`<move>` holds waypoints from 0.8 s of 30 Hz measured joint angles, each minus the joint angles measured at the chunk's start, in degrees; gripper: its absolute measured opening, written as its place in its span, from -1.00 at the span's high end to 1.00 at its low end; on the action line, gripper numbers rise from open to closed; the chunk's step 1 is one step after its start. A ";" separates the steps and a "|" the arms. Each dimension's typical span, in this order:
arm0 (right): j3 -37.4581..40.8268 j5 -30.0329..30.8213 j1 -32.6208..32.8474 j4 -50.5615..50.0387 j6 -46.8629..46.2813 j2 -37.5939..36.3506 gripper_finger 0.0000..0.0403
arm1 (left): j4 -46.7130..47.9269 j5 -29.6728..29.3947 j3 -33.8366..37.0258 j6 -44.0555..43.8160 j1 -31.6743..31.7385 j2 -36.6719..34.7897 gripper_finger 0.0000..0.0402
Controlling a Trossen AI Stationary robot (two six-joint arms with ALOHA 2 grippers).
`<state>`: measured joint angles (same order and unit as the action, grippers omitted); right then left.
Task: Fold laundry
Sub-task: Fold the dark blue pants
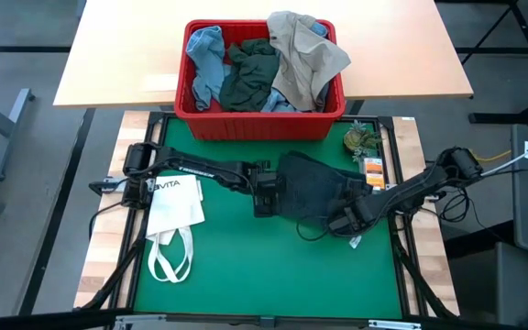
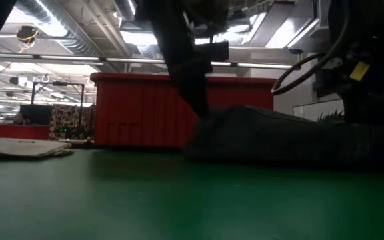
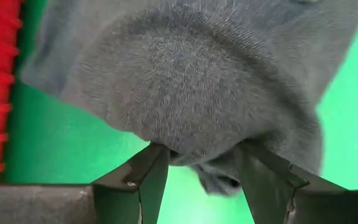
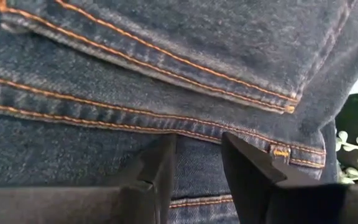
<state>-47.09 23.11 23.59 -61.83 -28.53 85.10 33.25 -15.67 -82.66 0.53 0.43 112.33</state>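
Dark navy jeans (image 4: 166, 74) fill my view, bunched mid-tabletop (image 1: 246, 284) on the green mat. My right fingers (image 4: 194, 165) are open over a seamed fold at its front-right edge; my left fingers (image 3: 197, 174) are open at its left end. More laundry (image 1: 264, 60) sits in the red basket (image 1: 255, 121) at the far edge.

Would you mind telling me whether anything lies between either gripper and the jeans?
Nothing visible does. The left gripper and the right gripper are both already right against the jeans on the green mat.
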 joint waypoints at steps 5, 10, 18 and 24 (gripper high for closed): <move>-0.02 -0.83 0.00 0.25 0.22 0.89 0.34 | -6.32 0.67 6.36 -0.19 1.18 -0.08 0.10; -0.04 -1.44 0.00 0.33 0.26 1.02 0.34 | -11.49 0.62 11.47 -0.28 1.95 -0.18 0.10; -0.07 -4.12 -0.01 -1.20 0.28 1.02 0.34 | -11.87 0.41 12.86 1.30 1.97 -0.45 0.10; -0.02 -4.54 0.00 -1.96 0.33 0.86 0.34 | -6.21 -0.49 12.07 1.97 2.02 -3.70 0.10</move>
<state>-47.11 18.57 23.59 -63.79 -28.20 85.97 27.04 -16.16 -70.59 2.51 2.45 108.64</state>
